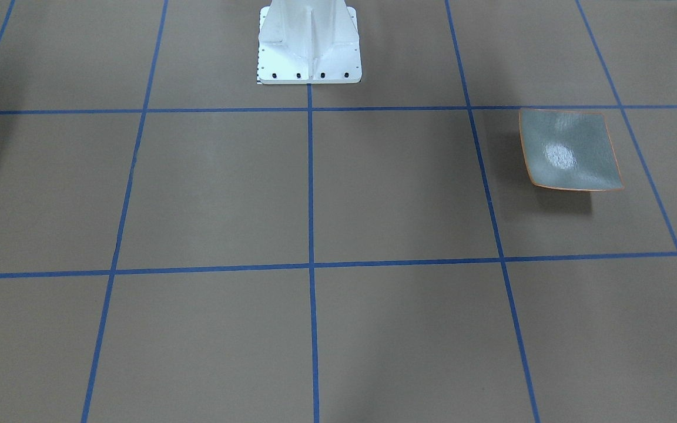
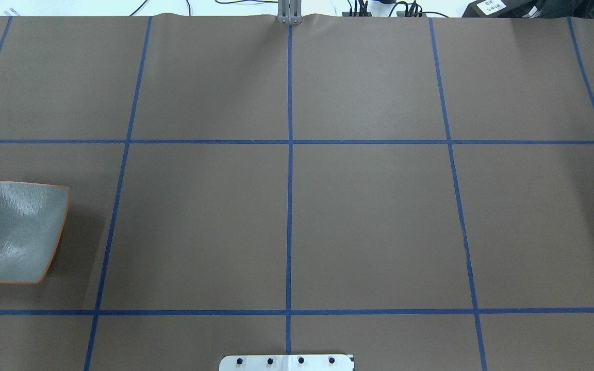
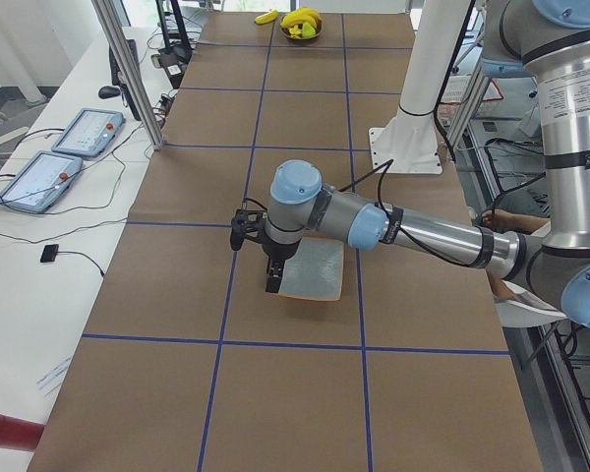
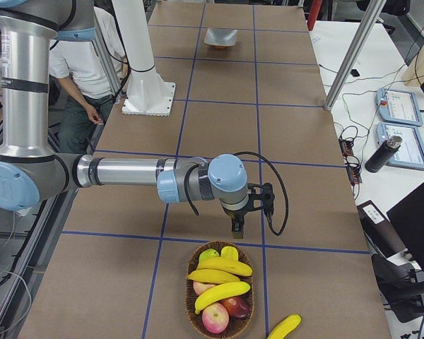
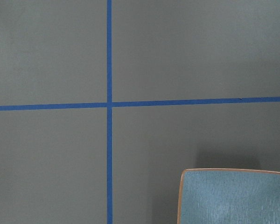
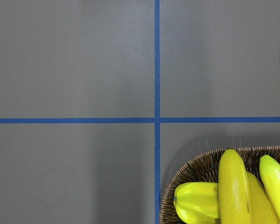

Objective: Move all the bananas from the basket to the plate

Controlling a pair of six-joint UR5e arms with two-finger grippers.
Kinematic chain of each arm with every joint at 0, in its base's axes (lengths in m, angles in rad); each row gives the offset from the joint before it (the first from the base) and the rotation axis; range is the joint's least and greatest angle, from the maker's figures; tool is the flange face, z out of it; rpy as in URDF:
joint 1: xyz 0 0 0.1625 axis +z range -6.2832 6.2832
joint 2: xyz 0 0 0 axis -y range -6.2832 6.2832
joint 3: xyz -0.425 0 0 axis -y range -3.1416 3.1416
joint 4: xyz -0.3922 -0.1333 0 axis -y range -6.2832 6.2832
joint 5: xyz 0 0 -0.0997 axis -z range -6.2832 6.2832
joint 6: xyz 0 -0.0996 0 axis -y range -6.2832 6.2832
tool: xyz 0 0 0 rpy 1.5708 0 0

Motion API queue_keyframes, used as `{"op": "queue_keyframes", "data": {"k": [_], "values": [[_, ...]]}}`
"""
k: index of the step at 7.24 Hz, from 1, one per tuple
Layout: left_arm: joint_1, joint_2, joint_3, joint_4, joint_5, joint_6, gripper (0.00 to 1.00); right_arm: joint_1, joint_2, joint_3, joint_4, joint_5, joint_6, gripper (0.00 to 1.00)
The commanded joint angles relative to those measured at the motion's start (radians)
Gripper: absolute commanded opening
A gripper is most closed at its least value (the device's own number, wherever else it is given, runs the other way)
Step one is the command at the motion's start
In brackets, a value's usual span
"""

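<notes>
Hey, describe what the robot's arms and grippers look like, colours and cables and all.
Both the left arm and right arm are silver-grey metal tubes with rounded light-blue joint caps. The left gripper and right gripper are black, each with a black cable looping past the wrist.

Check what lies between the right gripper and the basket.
Nothing but brown table paper and one blue tape line, seen in the exterior right view: the right gripper hangs just short of the basket rim.
</notes>
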Motion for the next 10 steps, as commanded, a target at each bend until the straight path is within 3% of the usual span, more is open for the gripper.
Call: {"op": "queue_keyframes", "data": {"k": [1,3,5,6,7,8,9,10], "values": [[-0.001,0.001,0.001,0.002,-0.001,0.000,1.00,0.000,-0.024,0.028,0.021,0.004,0.001,1.00],[-0.002,0.001,0.012,0.003,-0.101,-0.001,1.00,0.000,-0.066,0.019,0.107,0.004,0.007,1.00],[-0.001,-0.001,0.014,0.009,-0.103,-0.046,1.00,-0.002,-0.064,0.001,0.105,-0.005,0.022,1.00],[-0.001,0.001,0.011,0.005,-0.105,-0.053,1.00,-0.032,-0.046,-0.052,0.104,-0.031,0.021,1.00],[-0.002,0.001,0.008,0.003,-0.105,-0.066,1.00,-0.070,-0.031,-0.076,0.104,-0.131,0.022,1.00],[-0.002,0.002,0.003,0.003,-0.106,-0.067,1.00,-0.105,-0.012,-0.108,0.101,-0.164,0.021,0.99],[-0.002,0.002,0.003,0.003,-0.126,-0.067,1.00,-0.110,0.039,-0.187,0.101,-0.158,0.010,0.99],[-0.002,0.002,0.001,0.003,-0.128,-0.078,1.00,-0.113,0.040,-0.209,0.098,-0.160,0.008,0.98]]}}
